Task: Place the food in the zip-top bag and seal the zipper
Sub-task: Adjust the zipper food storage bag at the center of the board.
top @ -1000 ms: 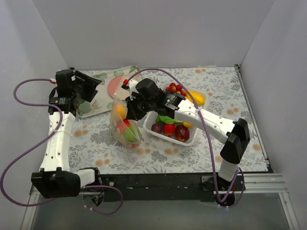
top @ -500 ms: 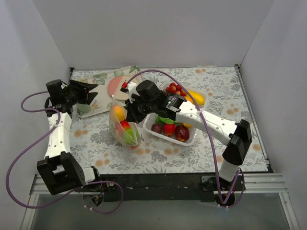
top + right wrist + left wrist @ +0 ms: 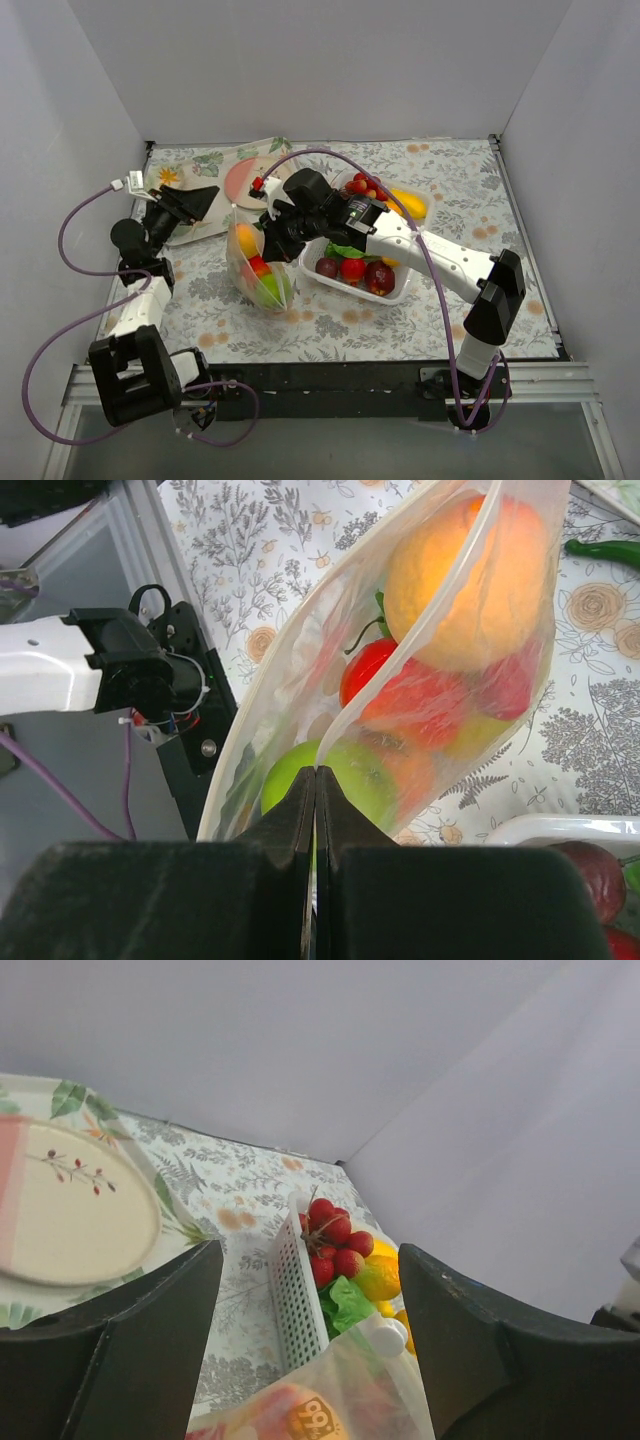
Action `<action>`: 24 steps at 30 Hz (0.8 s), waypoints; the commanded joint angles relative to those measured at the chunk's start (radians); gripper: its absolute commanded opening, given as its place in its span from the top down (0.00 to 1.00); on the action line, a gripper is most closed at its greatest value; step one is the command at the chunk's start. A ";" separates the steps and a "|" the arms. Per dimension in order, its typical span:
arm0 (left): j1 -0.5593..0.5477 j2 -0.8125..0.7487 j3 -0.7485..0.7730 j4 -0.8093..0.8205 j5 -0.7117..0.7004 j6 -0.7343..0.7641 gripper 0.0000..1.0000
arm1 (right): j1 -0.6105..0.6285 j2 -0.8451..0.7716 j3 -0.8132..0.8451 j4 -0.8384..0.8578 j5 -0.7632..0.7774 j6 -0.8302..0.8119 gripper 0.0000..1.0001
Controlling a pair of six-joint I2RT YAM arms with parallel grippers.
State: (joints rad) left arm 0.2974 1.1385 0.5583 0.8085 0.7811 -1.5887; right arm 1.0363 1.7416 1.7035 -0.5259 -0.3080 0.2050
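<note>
Zip-top bag, just left of the white tray on the counter: right tool pinches its zipper. Held at one point, the mouth may sag and spill the food. The right arm crosses the tray's remaining food. Beyond-left, the left tool gapes empty near the plate.

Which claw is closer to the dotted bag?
Right. The right claw pinches the mouth edge of the dotted bag; the left claw is open just left of it, not gripping.
</note>
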 commanded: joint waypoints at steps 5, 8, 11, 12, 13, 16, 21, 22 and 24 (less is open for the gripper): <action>0.008 0.257 -0.121 0.999 0.118 -0.230 0.28 | 0.005 -0.014 0.042 -0.017 -0.040 -0.030 0.99; 0.009 0.325 -0.060 1.029 0.200 -0.307 0.29 | 0.005 -0.004 0.062 -0.034 -0.016 -0.035 0.99; 0.014 0.316 -0.040 0.984 0.205 -0.335 0.28 | 0.005 0.013 0.076 -0.049 0.021 -0.032 0.99; 0.016 0.293 -0.028 0.925 0.204 -0.320 0.27 | 0.005 0.013 0.077 -0.051 0.030 -0.032 0.99; 0.022 0.281 -0.008 0.746 0.205 -0.306 0.27 | 0.007 0.013 0.077 -0.051 0.041 -0.029 0.99; 0.020 0.213 0.064 0.324 0.140 -0.182 0.26 | 0.005 0.021 0.094 -0.066 0.075 -0.026 0.99; -0.027 0.109 0.246 -0.275 0.028 0.056 0.24 | 0.008 0.045 0.149 -0.094 0.112 -0.033 0.99; -0.056 0.086 0.297 -0.548 -0.105 0.205 0.25 | 0.013 0.052 0.159 -0.101 0.121 -0.039 0.99; -0.139 0.081 0.404 -0.728 -0.239 0.281 0.25 | 0.024 0.068 0.176 -0.112 0.156 -0.045 0.99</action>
State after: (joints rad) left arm 0.2722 1.2709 0.7876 0.6930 0.8120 -1.6028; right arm 1.0378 1.7893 1.8008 -0.6250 -0.2100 0.1802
